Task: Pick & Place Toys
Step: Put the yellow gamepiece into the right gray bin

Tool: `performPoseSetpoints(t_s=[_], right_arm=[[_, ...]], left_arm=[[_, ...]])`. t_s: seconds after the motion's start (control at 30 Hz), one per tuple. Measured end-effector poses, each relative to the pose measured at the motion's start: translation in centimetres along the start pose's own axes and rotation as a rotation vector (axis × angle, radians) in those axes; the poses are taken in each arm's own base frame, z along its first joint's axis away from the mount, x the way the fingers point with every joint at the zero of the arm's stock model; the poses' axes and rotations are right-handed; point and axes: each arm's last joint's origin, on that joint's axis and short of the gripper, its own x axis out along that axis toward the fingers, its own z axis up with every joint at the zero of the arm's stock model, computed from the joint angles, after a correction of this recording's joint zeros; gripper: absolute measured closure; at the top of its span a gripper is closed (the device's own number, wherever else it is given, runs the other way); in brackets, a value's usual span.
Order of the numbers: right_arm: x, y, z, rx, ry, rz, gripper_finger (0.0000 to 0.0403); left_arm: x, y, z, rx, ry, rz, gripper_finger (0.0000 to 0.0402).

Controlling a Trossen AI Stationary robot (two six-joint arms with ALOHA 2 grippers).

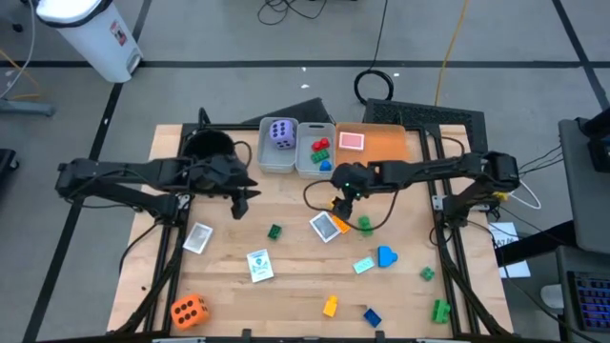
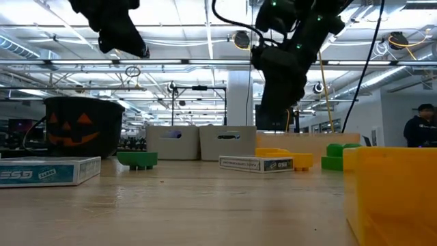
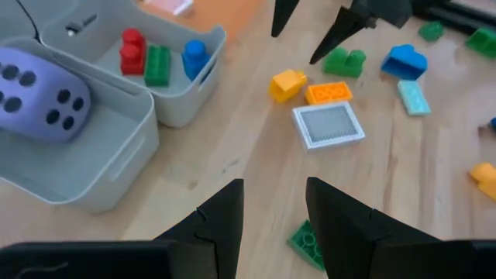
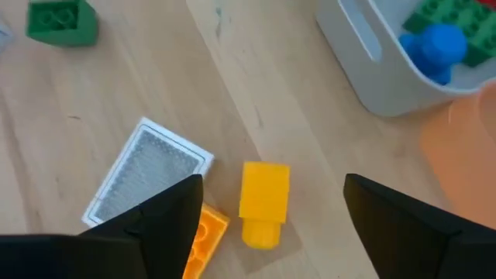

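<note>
My right gripper point(image 4: 271, 225) hangs open above a yellow brick point(image 4: 263, 194), which lies on the table between its two fingers without touching them. Beside the brick lie an orange brick point(image 4: 203, 232) and a picture card point(image 4: 147, 174). My left gripper point(image 3: 271, 209) is open and holds nothing. It hovers left of the table's middle point(image 1: 243, 198), over a green brick point(image 3: 306, 240). One grey bin point(image 1: 278, 145) holds the purple die point(image 3: 35, 93). The other bin point(image 1: 317, 151) holds red, green and blue bricks.
An orange tray point(image 1: 381, 143) with a card stands right of the bins. More cards point(image 1: 198, 238), point(image 1: 259, 265), an orange die point(image 1: 189, 310) and several loose bricks point(image 1: 385, 255) lie toward the near edge. A black pumpkin bucket point(image 2: 82, 130) stands at the far left.
</note>
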Motion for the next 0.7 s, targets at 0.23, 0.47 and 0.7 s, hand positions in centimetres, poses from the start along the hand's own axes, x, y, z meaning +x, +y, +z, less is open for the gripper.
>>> performPoseSetpoints(t_s=[0.23,0.47,0.7], right_arm=[[2.4,0.1,-0.7,0.02,0.082,0.003,0.0098],[4.2,0.1,-1.3,0.036,0.137,-0.019,0.0099],[5.6,0.0,-1.8,0.037,0.17,-0.032,0.0104]], left_arm=[[1.6,-0.2,0.0,-0.009,0.042,-0.013,0.0254],[1.9,0.0,0.5,0.004,0.011,-0.039,0.0254],[1.9,0.4,0.7,-0.006,0.006,-0.025,0.0254]])
